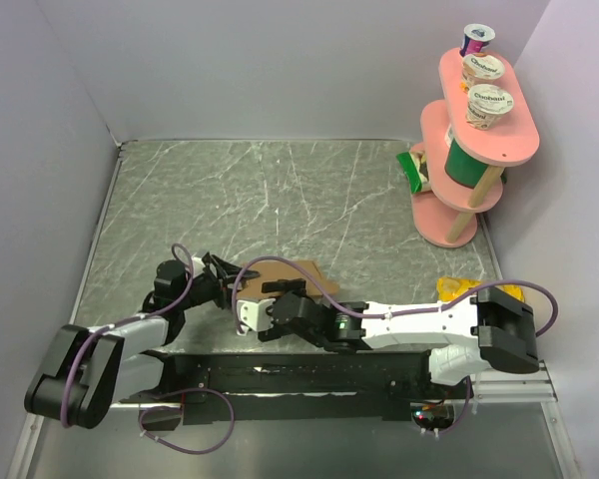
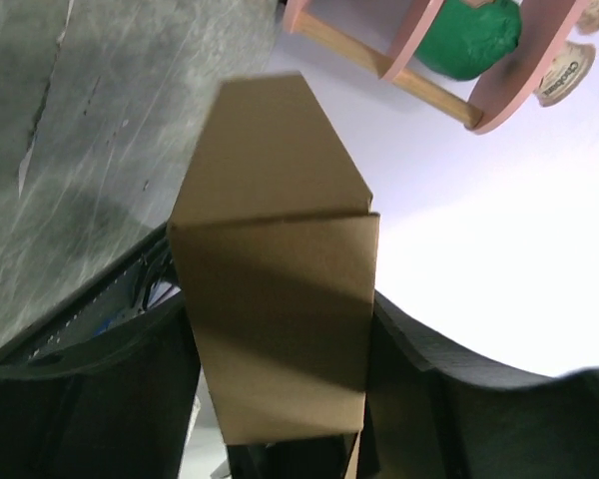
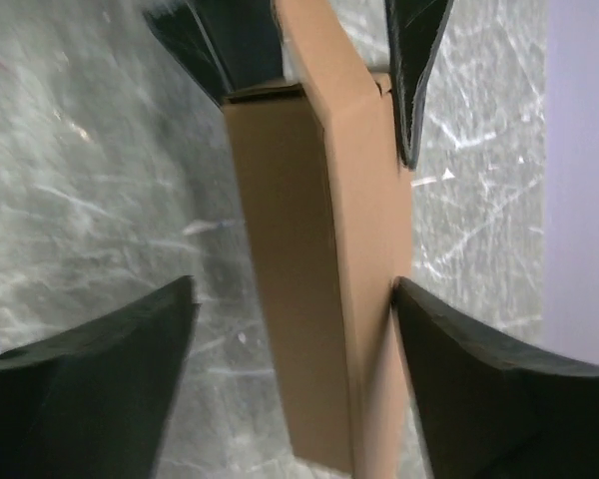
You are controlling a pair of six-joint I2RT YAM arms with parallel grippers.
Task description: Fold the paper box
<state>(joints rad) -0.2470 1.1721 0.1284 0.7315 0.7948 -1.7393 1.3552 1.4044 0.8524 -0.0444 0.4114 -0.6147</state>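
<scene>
Black fingers (image 3: 499, 399) of the right gripper (image 1: 270, 294) are seen nearest, spread wide astride the box (image 3: 319, 299). One is laid against a cardboard wall, while a gap is seen at the other. Just beyond, to the left, the box's other end sits between the open fingers of the left gripper (image 1: 224, 278). The box is thus held close to the near edge of the table (image 1: 309, 190), about midway across; it is held up off the surface. It is judged partly formed, with a pointed flap (image 2: 270, 140) left unfolded at one end.

Trouble could be caused by an uneven squeeze. If the right jaws are brought in with only one finger touching, the box may be pushed sideways, twisted between the left fingers or pulled out from them. The thin walls may be buckled by too hard a squeeze, and creases already made may be sprung open. The pink rack (image 1: 439, 220) at the far right is well apart and is not thought to be at risk.
</scene>
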